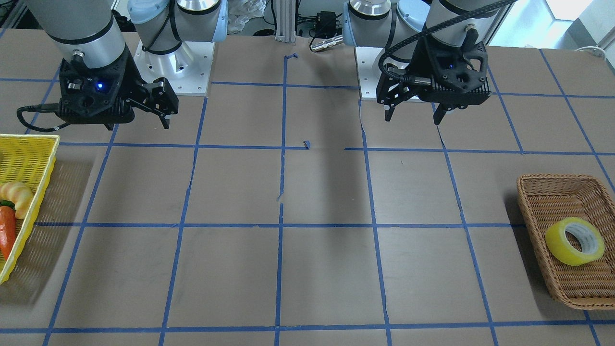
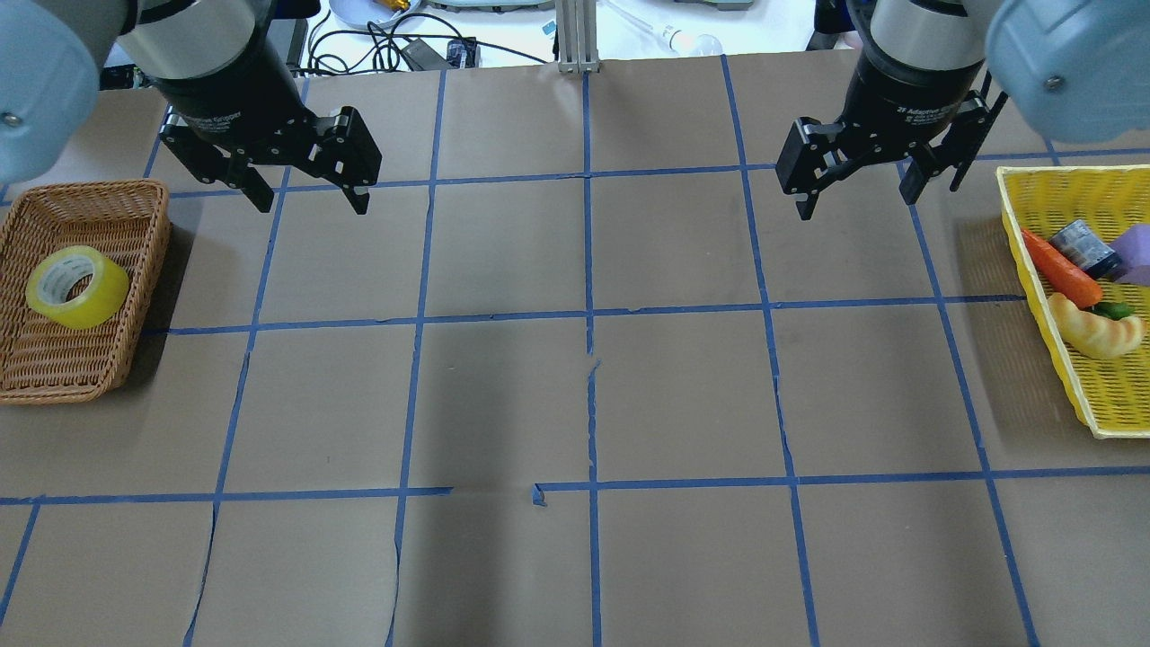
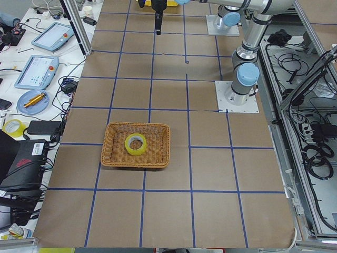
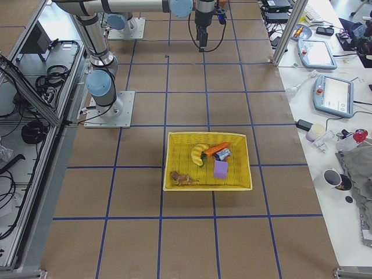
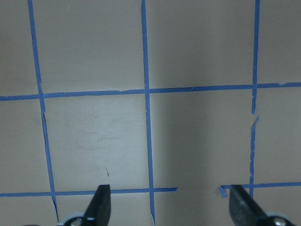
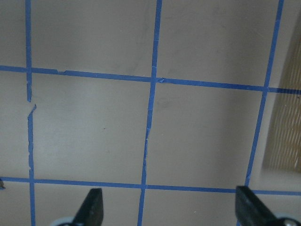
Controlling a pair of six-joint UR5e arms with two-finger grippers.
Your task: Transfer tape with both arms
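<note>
Two grippers hang above the table with nothing in them: the left gripper [image 2: 310,193] at the upper left of the overhead view and the right gripper [image 2: 853,193] at the upper right, both with jaws spread wide, as the wrist views confirm by showing only bare table between the fingertips. The tape [image 2: 76,286] lies in the brown basket [image 2: 54,373] at the left edge of that view, resting flat with its white core showing, well apart from either gripper. A yellow basket [image 2: 1065,359] at the right edge holds a carrot, a bread-like piece and other small items, and is probably where the tape should end up. Several things could go wrong from here. The left fingers may pinch the roll off-centre so that it slips or rolls away inside the basket. A low approach could catch the wicker rim and drag the basket. At the hand-over, releasing before the right jaws have closed would drop the roll onto the table.
</note>
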